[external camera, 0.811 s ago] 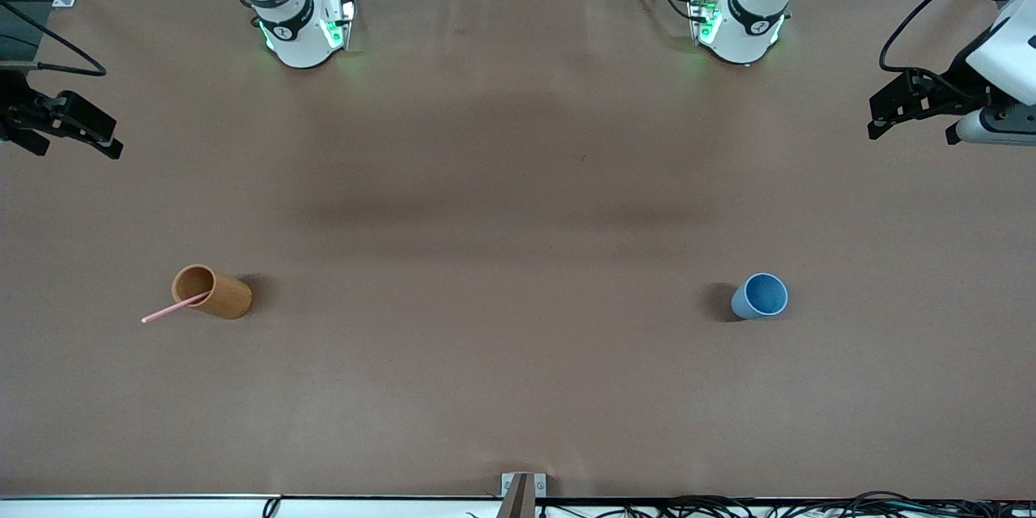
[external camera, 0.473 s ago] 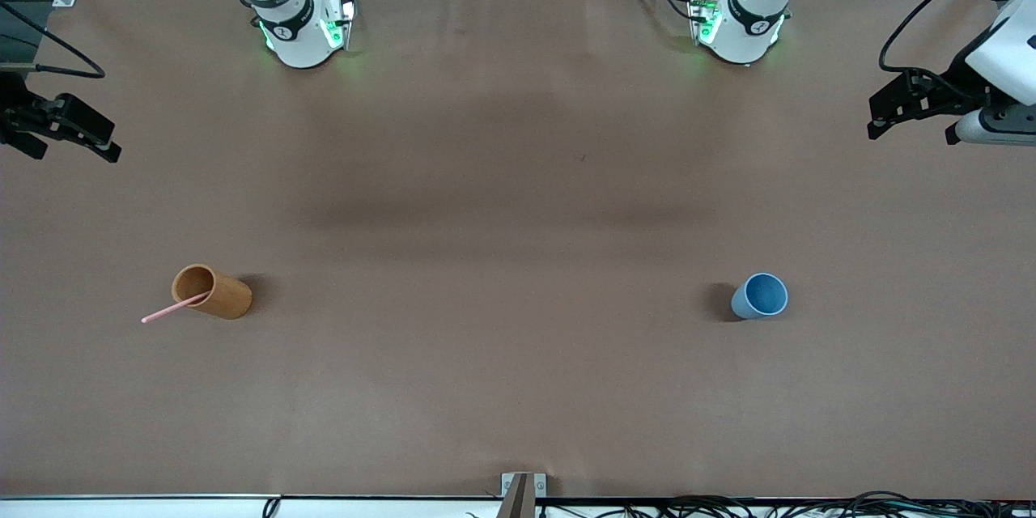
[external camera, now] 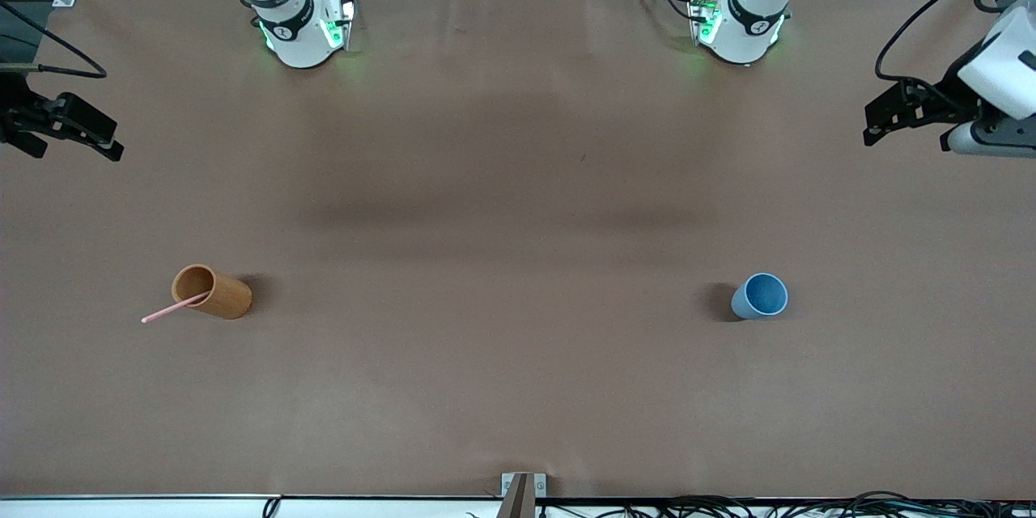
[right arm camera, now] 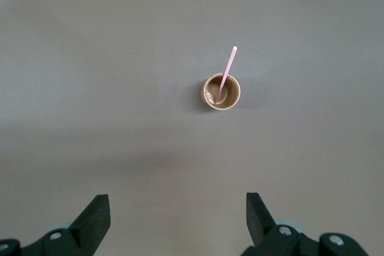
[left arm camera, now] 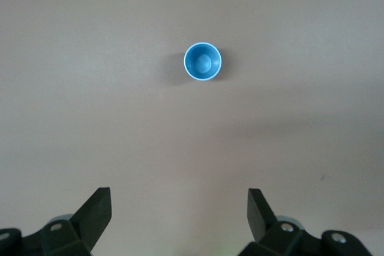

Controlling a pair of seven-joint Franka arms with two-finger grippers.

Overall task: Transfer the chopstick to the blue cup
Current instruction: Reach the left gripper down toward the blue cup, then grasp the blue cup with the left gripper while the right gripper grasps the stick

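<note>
Wide brown table [external camera: 518, 178], bare across the whole middle stretch between the two cups. Only two standing obstacles: brown cup [external camera: 212, 291] toward the right arm's end, blue cup [external camera: 759, 296] toward the left arm's end, well apart, about equally near the front camera. Chopstick [external camera: 172, 310] leaning out of brown cup's mouth, tip overhanging the rim; mouth partly taken up by it. Blue cup's mouth fully open from above [left arm camera: 203, 61], nothing over it. Open tabletop all round each cup. Arm bases along the edge farthest from the front camera. Left gripper [external camera: 886, 117] and right gripper [external camera: 69, 129] up over the table's ends, jaws spread wide, clear of both cups.
</note>
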